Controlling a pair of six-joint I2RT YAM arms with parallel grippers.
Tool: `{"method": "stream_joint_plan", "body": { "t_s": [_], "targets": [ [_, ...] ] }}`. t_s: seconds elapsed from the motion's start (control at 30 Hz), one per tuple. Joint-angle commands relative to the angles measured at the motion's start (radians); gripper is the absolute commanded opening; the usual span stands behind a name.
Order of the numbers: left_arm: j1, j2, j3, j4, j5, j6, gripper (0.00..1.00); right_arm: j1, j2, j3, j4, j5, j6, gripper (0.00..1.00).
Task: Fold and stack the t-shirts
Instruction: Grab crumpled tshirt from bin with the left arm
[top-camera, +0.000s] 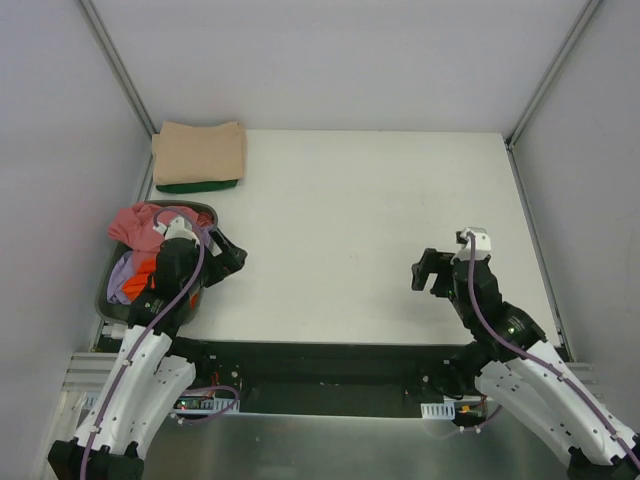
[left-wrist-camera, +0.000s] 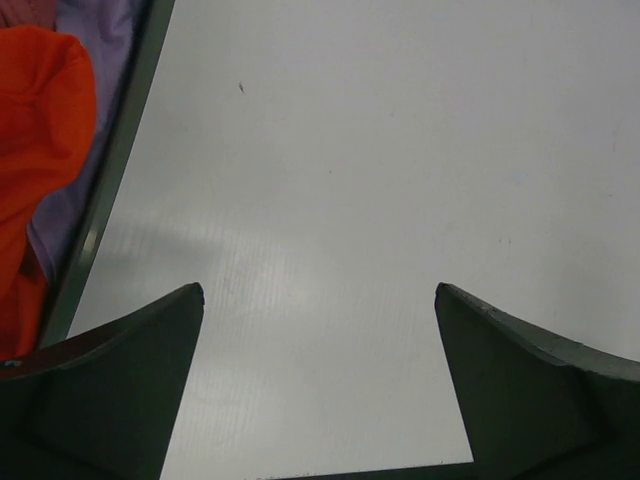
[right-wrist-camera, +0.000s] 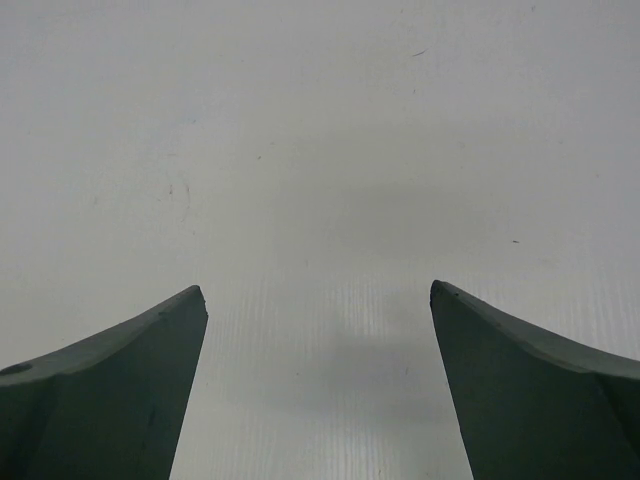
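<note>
A folded tan t-shirt (top-camera: 200, 150) lies on a folded dark green t-shirt (top-camera: 200, 185) at the table's far left corner. A dark grey basket (top-camera: 104, 300) at the left edge holds crumpled pink (top-camera: 135, 222), orange (top-camera: 143, 270) and lilac (top-camera: 122, 283) t-shirts. The orange shirt (left-wrist-camera: 35, 150) and lilac cloth (left-wrist-camera: 95, 30) also show in the left wrist view. My left gripper (top-camera: 228, 262) is open and empty, just right of the basket over bare table. My right gripper (top-camera: 428, 272) is open and empty over bare table at the right.
The white table (top-camera: 350, 230) lies between grey side walls with metal rails. The basket's rim (left-wrist-camera: 110, 170) runs along the left of the left wrist view. The arm bases and cables sit at the near edge.
</note>
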Motion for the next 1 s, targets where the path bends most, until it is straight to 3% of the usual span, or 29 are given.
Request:
{"method": "stream_joint_plan", "body": {
  "t_s": [0.0,0.2,0.33,0.43,0.7,0.97],
  "targets": [
    [0.001,0.041,0.051,-0.023,-0.011,-0.008,0.99,-0.003,-0.055,-0.018,0.033,0.031,-0.022,0.96],
    [0.004,0.059,0.065,-0.043,-0.121,-0.034,0.99,-0.004,-0.095,-0.061,0.065,0.016,-0.045,0.96],
    [0.032,0.091,0.12,-0.17,-0.365,-0.112,0.99,-0.004,-0.102,-0.053,0.05,0.011,-0.062,0.96],
    [0.113,0.133,0.143,-0.239,-0.522,-0.179,0.99,-0.003,-0.102,-0.056,0.042,0.002,-0.062,0.96],
    [0.226,0.3,0.147,-0.362,-0.614,-0.322,0.99,-0.003,-0.066,-0.052,0.045,-0.033,-0.071,0.96],
    [0.263,0.334,0.081,-0.273,-0.648,-0.318,0.99,-0.004,-0.001,-0.047,0.065,-0.064,-0.074,0.96]
  ]
}}
